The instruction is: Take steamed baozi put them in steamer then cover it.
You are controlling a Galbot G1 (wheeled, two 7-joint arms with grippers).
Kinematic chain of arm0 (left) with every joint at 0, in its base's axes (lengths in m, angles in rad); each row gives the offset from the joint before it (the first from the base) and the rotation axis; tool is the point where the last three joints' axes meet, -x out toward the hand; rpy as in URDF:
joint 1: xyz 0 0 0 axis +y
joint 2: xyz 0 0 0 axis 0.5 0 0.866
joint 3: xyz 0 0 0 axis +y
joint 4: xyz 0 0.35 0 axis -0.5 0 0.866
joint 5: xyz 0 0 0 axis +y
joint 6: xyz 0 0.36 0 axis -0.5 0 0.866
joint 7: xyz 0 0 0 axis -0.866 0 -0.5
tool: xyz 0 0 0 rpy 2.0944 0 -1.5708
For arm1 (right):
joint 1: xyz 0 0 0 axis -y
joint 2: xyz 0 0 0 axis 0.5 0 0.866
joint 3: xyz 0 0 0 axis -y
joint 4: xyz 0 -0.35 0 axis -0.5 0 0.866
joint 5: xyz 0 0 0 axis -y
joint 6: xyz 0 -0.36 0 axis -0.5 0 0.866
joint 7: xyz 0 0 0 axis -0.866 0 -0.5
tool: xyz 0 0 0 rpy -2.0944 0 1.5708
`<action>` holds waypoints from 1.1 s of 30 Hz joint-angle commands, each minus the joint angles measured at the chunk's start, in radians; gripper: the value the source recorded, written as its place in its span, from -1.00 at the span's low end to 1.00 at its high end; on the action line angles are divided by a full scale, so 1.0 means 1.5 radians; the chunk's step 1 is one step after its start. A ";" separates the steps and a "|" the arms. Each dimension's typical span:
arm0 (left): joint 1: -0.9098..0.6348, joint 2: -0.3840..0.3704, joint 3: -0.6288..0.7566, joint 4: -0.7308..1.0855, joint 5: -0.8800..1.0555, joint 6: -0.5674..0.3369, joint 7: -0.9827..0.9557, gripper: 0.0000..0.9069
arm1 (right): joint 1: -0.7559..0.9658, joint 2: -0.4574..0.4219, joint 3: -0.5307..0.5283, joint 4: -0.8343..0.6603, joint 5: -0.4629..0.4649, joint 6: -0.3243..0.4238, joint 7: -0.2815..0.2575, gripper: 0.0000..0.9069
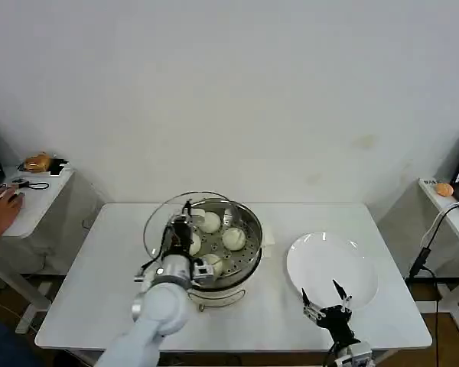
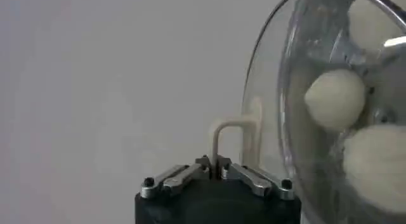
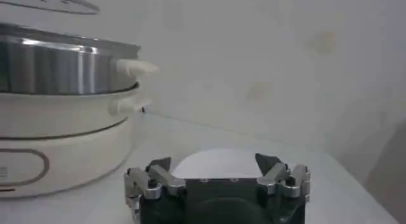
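Note:
The steamer [image 1: 252,229], a shiny steel pot on a white base, stands mid-table with several creamy-white baozi [image 1: 233,238] on its perforated tray. My left gripper [image 1: 183,220] is shut on the pale handle [image 2: 225,133] of the round glass lid [image 1: 154,222]. It holds the lid nearly level over the pot's left rim. Through the lid [image 2: 273,85] three baozi [image 2: 334,98] show in the left wrist view. My right gripper [image 1: 327,302] rests open and empty at the table's front right, just before the bare white plate [image 1: 333,264]. From there the steamer [image 3: 63,66] stands off to one side.
Behind my open right gripper [image 3: 212,162] lies the plate [image 3: 219,171]. A small white object [image 1: 268,238] sits against the steamer's right side. Side tables flank the main table; a person's hand [image 1: 1,208] rests on the left one, and a cable [image 1: 428,245] hangs off the right one.

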 commanded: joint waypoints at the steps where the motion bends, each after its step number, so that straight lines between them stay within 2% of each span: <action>1: -0.012 -0.065 0.049 0.019 0.054 0.000 0.012 -1.00 | 0.000 0.003 -0.004 -0.002 -0.005 0.000 0.000 1.00; 33: -0.004 -0.078 0.030 0.063 0.091 -0.023 0.007 -1.00 | 0.002 0.001 -0.014 -0.013 -0.006 0.002 0.000 1.00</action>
